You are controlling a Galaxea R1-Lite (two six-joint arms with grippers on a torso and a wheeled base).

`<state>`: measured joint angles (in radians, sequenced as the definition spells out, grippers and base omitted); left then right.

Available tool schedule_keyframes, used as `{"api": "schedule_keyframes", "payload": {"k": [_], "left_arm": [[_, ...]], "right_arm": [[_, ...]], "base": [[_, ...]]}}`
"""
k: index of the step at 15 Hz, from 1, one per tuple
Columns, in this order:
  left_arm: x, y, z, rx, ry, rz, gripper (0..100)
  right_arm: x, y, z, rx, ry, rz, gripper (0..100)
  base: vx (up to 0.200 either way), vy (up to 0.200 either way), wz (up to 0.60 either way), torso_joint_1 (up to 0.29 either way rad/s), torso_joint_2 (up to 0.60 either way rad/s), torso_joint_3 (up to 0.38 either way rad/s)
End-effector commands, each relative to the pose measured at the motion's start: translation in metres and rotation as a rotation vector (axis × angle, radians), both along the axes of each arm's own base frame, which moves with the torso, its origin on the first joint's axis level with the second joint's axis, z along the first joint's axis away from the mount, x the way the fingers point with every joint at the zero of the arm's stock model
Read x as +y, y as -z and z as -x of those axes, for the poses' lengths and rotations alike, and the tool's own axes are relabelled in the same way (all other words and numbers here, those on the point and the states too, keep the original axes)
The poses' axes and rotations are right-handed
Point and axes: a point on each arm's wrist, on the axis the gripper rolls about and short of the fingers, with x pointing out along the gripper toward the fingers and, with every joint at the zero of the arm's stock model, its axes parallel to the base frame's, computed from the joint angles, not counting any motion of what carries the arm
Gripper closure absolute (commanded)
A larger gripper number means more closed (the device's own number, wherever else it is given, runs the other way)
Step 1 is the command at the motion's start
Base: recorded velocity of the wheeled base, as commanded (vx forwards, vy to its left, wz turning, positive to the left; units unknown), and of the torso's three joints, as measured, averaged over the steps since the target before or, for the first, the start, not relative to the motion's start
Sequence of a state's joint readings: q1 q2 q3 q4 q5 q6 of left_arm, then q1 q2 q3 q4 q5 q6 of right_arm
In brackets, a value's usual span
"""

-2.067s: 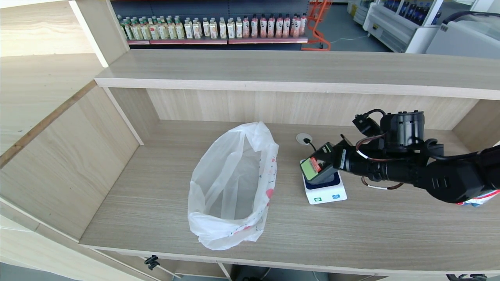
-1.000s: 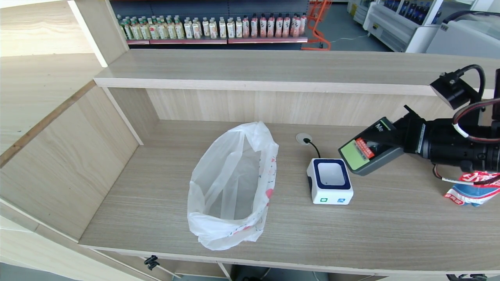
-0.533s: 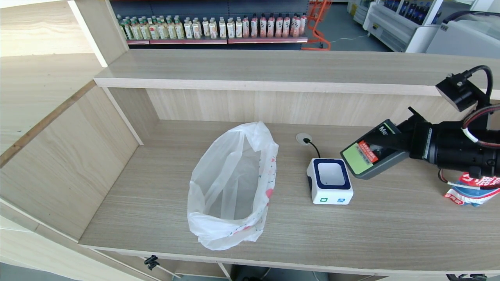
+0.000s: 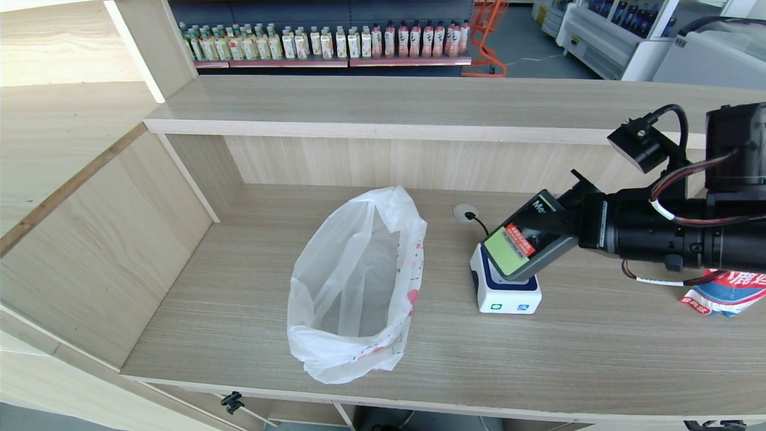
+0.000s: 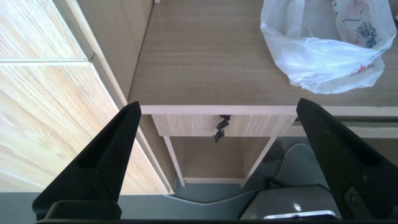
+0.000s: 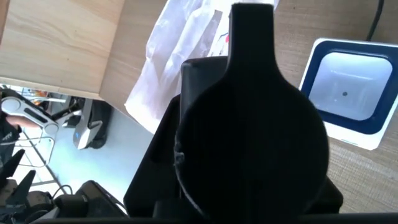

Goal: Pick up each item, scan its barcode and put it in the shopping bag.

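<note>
Grey rectangular green-labelled box (image 4: pixel 526 242): pinched in right gripper (image 4: pixel 547 230), held tilted just above white-and-blue square scanner (image 4: pixel 505 296) near white plastic shopping bag (image 4: pixel 359 281); left gripper (image 5: pixel 217 109) fingers (image 5: pixel 99 168) spread.

The white translucent plastic shopping bag (image 4: pixel 359 281) stands mouth-up, reachable from above. A strip of light wooden counter (image 4: pixel 598 359) lies open between it and the white square barcode scanner (image 4: pixel 505 299), whose window a tilted grey-green flat box (image 4: pixel 526 245) covers from just above. The raised wooden back ledge (image 4: pixel 419 105) and slanted left side panel (image 4: pixel 108 257) wall in the far and left sides. A red-white-blue packet (image 4: pixel 727 293) lies at the right edge.
</note>
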<state>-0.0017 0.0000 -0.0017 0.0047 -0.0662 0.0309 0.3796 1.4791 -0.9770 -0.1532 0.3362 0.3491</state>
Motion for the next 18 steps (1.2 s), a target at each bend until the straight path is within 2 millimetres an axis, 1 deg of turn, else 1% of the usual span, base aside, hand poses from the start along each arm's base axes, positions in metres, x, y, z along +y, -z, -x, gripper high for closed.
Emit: {"api": "schedule_keyframes", "payload": {"k": [1, 3, 8, 12, 14, 17, 18], "left_arm": [[0.0000, 0.0000, 0.0000, 0.000, 0.000, 0.000, 0], [0.0000, 0.0000, 0.0000, 0.000, 0.000, -0.001, 0], [0.0000, 0.0000, 0.0000, 0.000, 0.000, 0.000, 0], [0.0000, 0.0000, -0.0001, 0.002, 0.000, 0.000, 0], [0.0000, 0.0000, -0.0001, 0.002, 0.000, 0.000, 0], [0.0000, 0.0000, -0.0001, 0.002, 0.000, 0.000, 0], [0.0000, 0.0000, -0.0001, 0.002, 0.000, 0.000, 0]], "right_arm": [[0.0033, 0.0036, 0.0009, 0.012, -0.013, 0.005, 100], [0.0023, 0.0029, 0.0012, 0.009, -0.008, 0.004, 100], [-0.0006, 0.0047, 0.0062, 0.016, -0.004, 0.003, 100], [-0.0015, -0.0020, 0.0084, 0.049, 0.023, -0.070, 100], [-0.0020, -0.0022, 0.0086, 0.064, 0.032, -0.086, 100], [-0.0038, -0.0007, 0.0037, 0.071, 0.049, -0.086, 100], [-0.0020, 0.0040, -0.0010, 0.085, 0.051, -0.076, 100]], "base": [[-0.200, 0.000, 0.00, -0.002, 0.00, 0.007], [-0.200, 0.000, 0.00, 0.005, 0.01, 0.000], [0.000, 0.000, 0.00, 0.000, 0.00, 0.000], [0.000, 0.200, 0.00, 0.005, 0.00, 0.000], [0.000, 0.200, 0.00, 0.019, 0.01, -0.005], [0.000, 0.000, 0.00, 0.000, 0.00, 0.000], [0.000, 0.000, 0.00, 0.000, 0.00, 0.000]]}}
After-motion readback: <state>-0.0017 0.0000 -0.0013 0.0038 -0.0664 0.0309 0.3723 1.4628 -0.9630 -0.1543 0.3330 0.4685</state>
